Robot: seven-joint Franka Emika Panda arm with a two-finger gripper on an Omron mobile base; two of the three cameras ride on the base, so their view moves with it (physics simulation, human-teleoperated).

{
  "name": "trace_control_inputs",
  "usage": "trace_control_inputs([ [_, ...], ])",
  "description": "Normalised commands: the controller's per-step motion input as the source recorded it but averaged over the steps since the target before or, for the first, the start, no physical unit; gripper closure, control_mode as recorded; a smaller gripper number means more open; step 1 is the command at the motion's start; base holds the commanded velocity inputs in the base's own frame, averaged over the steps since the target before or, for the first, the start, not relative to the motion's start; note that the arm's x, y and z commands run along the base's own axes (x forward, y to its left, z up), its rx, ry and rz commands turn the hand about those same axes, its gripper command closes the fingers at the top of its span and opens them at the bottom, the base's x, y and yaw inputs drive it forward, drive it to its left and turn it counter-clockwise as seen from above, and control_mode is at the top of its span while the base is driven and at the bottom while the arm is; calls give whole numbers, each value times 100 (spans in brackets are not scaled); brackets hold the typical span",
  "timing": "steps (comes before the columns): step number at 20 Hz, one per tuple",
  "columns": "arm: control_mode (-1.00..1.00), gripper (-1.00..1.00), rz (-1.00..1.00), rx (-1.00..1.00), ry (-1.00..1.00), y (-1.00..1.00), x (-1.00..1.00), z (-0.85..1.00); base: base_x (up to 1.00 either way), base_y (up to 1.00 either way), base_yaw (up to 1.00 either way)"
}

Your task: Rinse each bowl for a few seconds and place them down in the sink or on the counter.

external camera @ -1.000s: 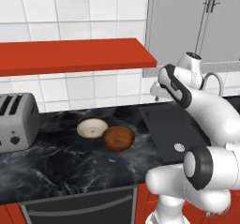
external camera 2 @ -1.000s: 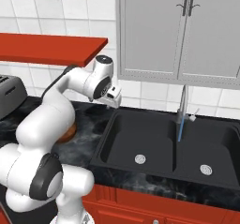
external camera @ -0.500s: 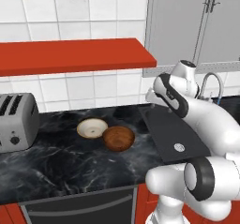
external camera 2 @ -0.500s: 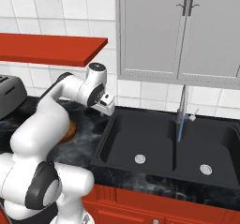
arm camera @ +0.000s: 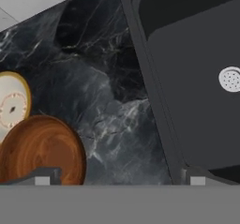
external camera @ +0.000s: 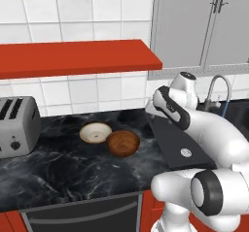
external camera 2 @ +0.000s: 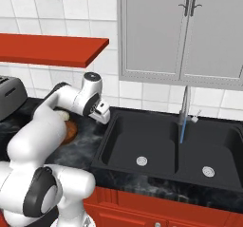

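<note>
In the left base view the white arm rises from the lower right and bends forward over the counter (external camera: 63, 163), its wrist hanging above the left edge of the sink (external camera: 170, 139), while the cream-white bowl (external camera: 95, 132) and the reddish-brown bowl (external camera: 123, 143) sit touching each other on the marble, left of the arm. In the right base view the arm arches up from the lower left with the gripper (external camera 2: 101, 114) pointing down beside the sink's left rim, empty. In the hand view the finger tips (arm camera: 43, 178) stand wide apart, holding nothing, above the counter between the bowls and the sink.
</note>
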Motion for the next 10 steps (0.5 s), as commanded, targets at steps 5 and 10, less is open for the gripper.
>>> trace_control_inputs([
  [5, -100, -100, -3, 1, 0, 26, -7, -18, 0, 0, 0],
  [10, -100, -100, -1, 0, -1, 32, -13, -11, 0, 0, 0],
])
